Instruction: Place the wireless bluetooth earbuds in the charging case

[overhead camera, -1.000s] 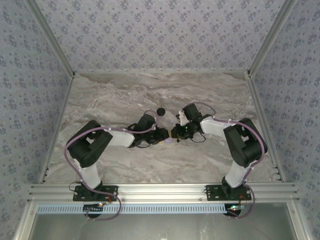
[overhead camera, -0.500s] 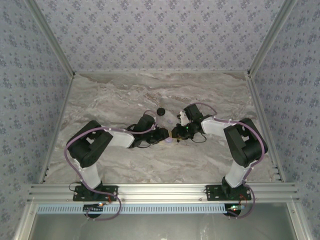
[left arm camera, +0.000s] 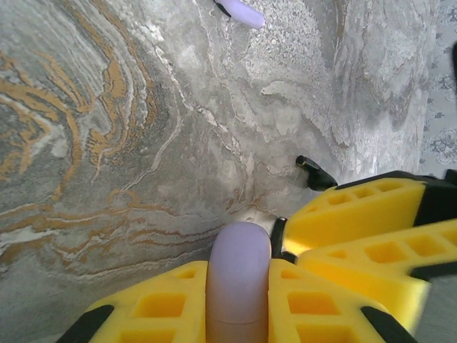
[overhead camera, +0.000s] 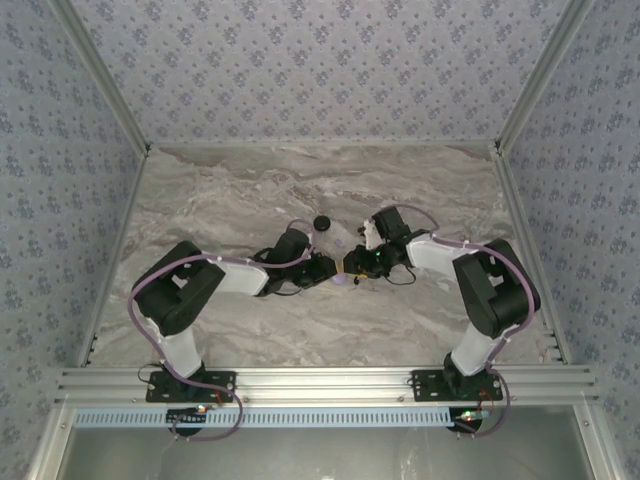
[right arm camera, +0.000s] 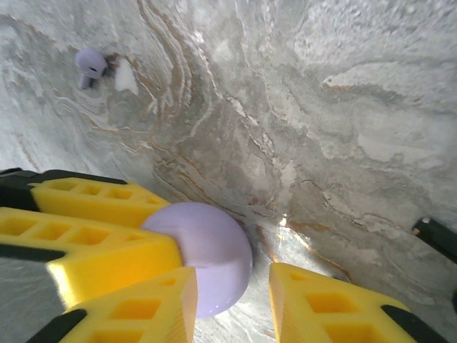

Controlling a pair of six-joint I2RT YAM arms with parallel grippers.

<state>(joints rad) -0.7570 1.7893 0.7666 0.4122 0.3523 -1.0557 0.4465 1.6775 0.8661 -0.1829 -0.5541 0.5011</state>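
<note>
Case hand-over step. Left gripper pinches charging case; right gripper spread around it. Lavender earbud lies on bench, 11 o'clock of case. Next, probably: right fetches earbud.

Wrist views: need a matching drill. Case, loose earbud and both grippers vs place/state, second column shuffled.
Things
1. charging case
2. earbud
3. left gripper
4. right gripper

Place or state
A. lying loose on the table, away from both grippers
B. shut on the case
C. lavender dome where the two grippers meet
D. jaws apart, with a gap between one finger and the case

Pairs: 1-C, 2-A, 3-B, 4-D
</note>
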